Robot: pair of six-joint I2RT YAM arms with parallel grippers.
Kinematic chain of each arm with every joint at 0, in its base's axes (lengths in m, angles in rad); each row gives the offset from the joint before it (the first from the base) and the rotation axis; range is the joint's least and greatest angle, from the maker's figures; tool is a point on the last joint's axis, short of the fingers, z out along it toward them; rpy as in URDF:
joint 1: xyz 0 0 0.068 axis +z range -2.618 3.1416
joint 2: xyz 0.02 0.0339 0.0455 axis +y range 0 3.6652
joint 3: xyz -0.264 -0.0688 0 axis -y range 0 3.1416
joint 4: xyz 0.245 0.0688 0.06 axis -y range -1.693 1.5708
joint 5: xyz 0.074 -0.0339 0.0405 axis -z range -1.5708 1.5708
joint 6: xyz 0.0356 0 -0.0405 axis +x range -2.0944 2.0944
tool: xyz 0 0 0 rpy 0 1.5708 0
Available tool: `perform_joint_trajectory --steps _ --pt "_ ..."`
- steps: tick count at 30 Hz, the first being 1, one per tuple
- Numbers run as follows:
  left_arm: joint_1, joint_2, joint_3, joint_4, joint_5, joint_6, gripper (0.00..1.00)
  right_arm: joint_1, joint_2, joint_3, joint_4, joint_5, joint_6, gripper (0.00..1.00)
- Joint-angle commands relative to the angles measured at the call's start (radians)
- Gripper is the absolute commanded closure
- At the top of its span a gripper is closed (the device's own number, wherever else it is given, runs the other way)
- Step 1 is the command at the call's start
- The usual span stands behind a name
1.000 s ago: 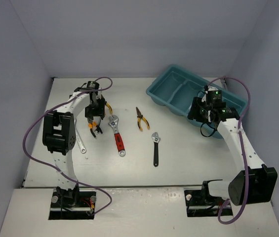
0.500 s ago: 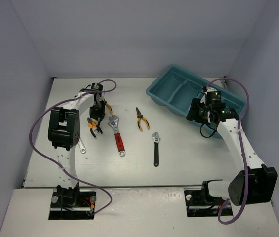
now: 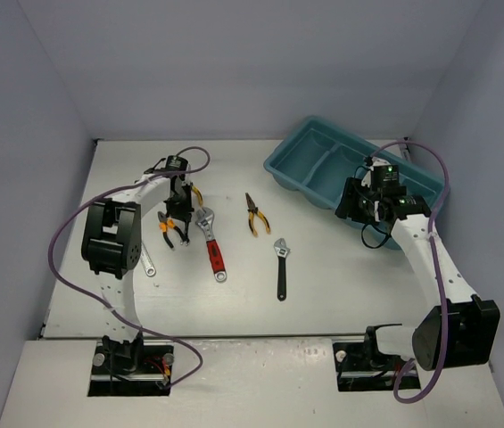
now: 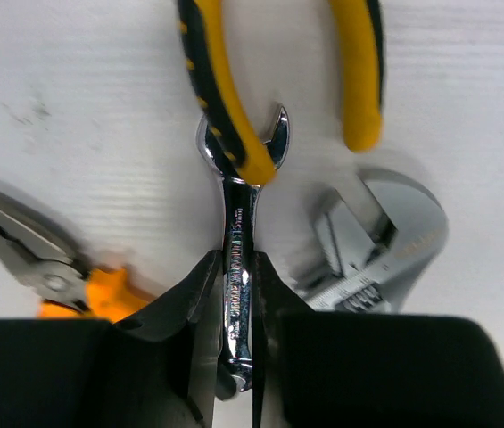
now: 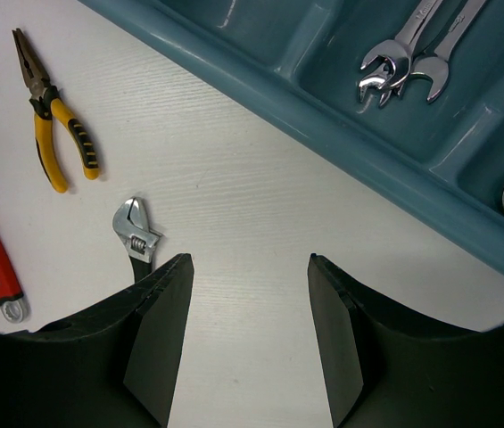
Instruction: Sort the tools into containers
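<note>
The left pincer point(image 4: 236, 267) is clamped tight on the shaft of a silver wrench point(image 4: 238, 201), which lies flat on the counter point(image 4: 82, 98) at its far left, well apart from the tray point(image 5: 323, 120). The grip sits low on the shaft, probably because the open-jawed head is tucked under one handle of the yellow-handled pliers point(image 4: 220, 98), and an adjustable wrench point(image 4: 394, 236) crowds it on one side. The wrench's long axis runs straight out in line with the fingers, its open end pointing away from them. The right pincer point(image 5: 250, 294) hangs half open and empty over bare counter beside the tray, likely waiting; two silver wrenches point(image 5: 394, 62) lie together in one compartment.
</note>
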Motion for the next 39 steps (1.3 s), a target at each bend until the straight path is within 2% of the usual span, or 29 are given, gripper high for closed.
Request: perform_joint_trajectory --steps 1,4,9,17,22,29,35,39 --pt "-0.076 -0.080 -0.103 -0.010 0.105 -0.162 1.00 0.000 -0.010 -0.006 0.036 -0.015 -0.017 0.48" --pt "-0.117 -0.145 -0.186 0.026 0.101 -0.260 1.00 0.000 -0.017 -0.014 0.038 -0.018 -0.019 0.48" --pt "-0.188 -0.212 -0.308 0.038 -0.018 -0.344 1.00 0.002 -0.024 -0.013 0.039 -0.041 -0.022 0.48" --pt "-0.209 -0.295 -0.448 0.058 -0.065 -0.363 1.00 0.014 -0.038 -0.013 0.040 -0.058 -0.030 0.48" --pt "-0.219 -0.406 -0.453 0.071 -0.080 -0.334 1.00 0.026 -0.046 -0.009 0.040 -0.080 -0.027 0.48" --pt "-0.219 -0.482 -0.427 0.041 -0.059 -0.319 1.00 0.065 -0.063 0.020 0.071 -0.183 -0.023 0.48" --pt "-0.223 -0.543 -0.395 0.047 0.009 -0.288 1.00 0.144 -0.060 0.013 0.225 -0.279 0.088 0.47" --pt "-0.227 -0.588 -0.365 0.047 0.062 -0.266 1.00 0.254 -0.042 0.004 0.360 -0.273 0.170 0.46"
